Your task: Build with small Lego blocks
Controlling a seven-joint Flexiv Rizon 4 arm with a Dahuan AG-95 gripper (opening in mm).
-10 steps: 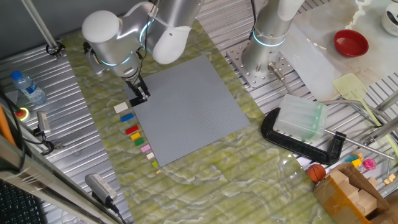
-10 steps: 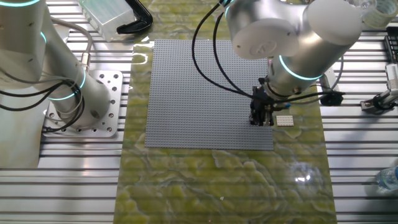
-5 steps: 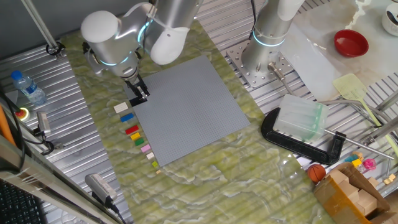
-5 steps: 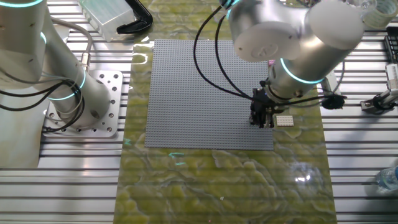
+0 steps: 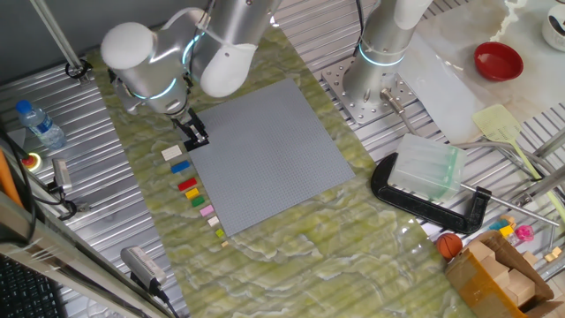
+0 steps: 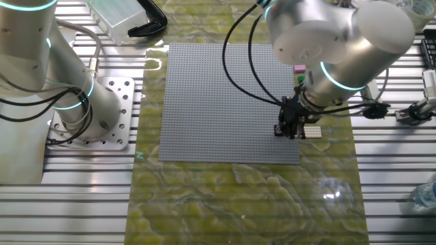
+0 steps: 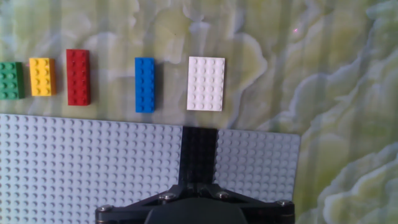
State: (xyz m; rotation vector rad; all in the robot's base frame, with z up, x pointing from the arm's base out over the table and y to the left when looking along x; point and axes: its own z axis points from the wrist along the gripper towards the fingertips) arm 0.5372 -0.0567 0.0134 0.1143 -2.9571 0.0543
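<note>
My gripper (image 7: 199,185) is shut over the black brick (image 7: 199,152), which sits at the edge of the grey baseplate (image 7: 81,162), near its corner. Just past that edge a row lies on the mat: cream-white brick (image 7: 206,83), blue brick (image 7: 145,84), red brick (image 7: 79,76), yellow brick (image 7: 42,76), green brick (image 7: 11,80). In one fixed view the gripper (image 5: 196,138) is at the plate's left corner, above the row, which runs from the white brick (image 5: 171,153) past the pink brick (image 5: 207,211). In the other fixed view the gripper (image 6: 289,129) is beside the white brick (image 6: 312,132).
A second arm's base (image 5: 375,88) stands behind the plate. A black clamp (image 5: 424,199) holding a clear box, a red bowl (image 5: 499,60) and a water bottle (image 5: 40,124) lie off the mat. The green mat (image 5: 291,256) surrounds the plate.
The arm has shifted slightly toward the plate's outer edge. The loose bricks have not moved.
</note>
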